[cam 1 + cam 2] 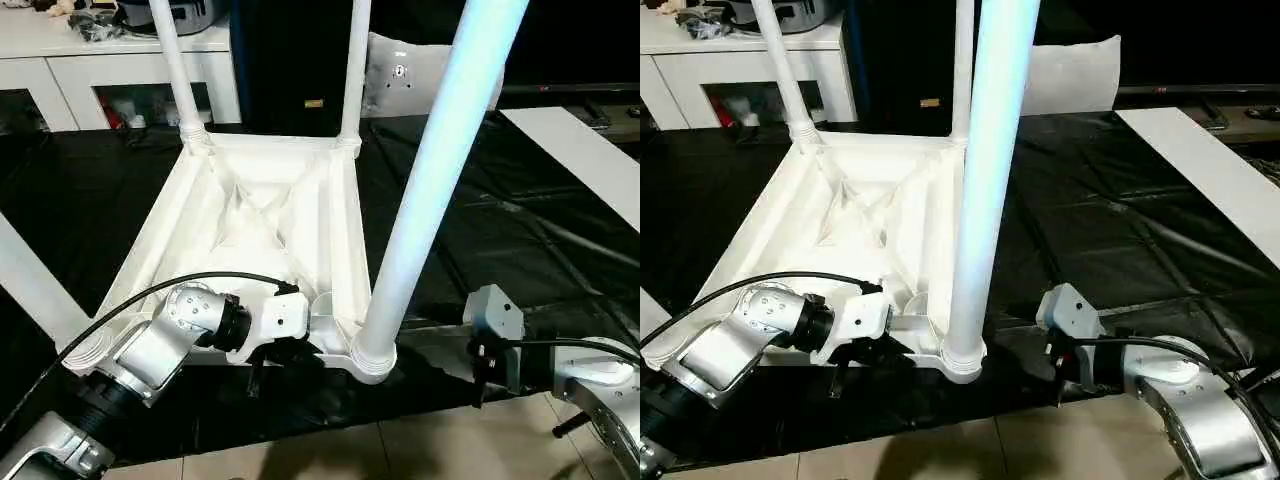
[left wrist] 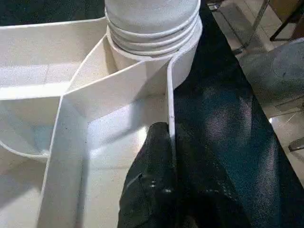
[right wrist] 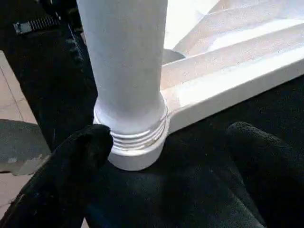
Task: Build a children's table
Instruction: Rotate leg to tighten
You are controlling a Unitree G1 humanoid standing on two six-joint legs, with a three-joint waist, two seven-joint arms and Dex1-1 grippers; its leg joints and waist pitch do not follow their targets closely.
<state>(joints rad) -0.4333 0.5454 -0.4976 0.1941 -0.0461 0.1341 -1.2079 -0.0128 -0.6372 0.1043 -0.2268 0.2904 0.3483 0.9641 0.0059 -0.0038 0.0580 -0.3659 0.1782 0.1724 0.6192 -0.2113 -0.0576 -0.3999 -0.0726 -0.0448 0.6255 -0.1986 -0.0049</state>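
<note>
White plastic is what our left gripper (image 2: 171, 190) has pinched: the thin raised rim of the upturned tabletop (image 1: 250, 215), one black finger inside the wall and one outside, right beside the near corner socket. That rim is a narrow upright blade, smooth and slightly glossy, and it leaves little slack around the fingers.

Our right gripper (image 3: 168, 161) hangs just off that same corner with its fingers (image 3: 71, 161) spread wide, one to each side of the socket's ribbed collar, resting on nothing we can see. Between them runs black sheeting (image 1: 480, 230), wrinkled and faintly shiny, which covers the work surface; its near edge gives way to pale floor tiles (image 1: 380, 445) under our forearms.

From the socket rises the near leg (image 1: 440, 170), a long round tapered tube, seated in stepped rings and standing upright. On the robot's left a further leg (image 1: 30, 280) slants up out of the other near corner.

Farther off, the tabletop's underside shows moulded ribs crossing in an X inside the rim. Two far legs (image 1: 175, 60) stand in the back corner sockets. To the right the sheeting lies open up to a flat white board strip (image 1: 590, 160); behind stands a white cabinet (image 1: 100, 70).
</note>
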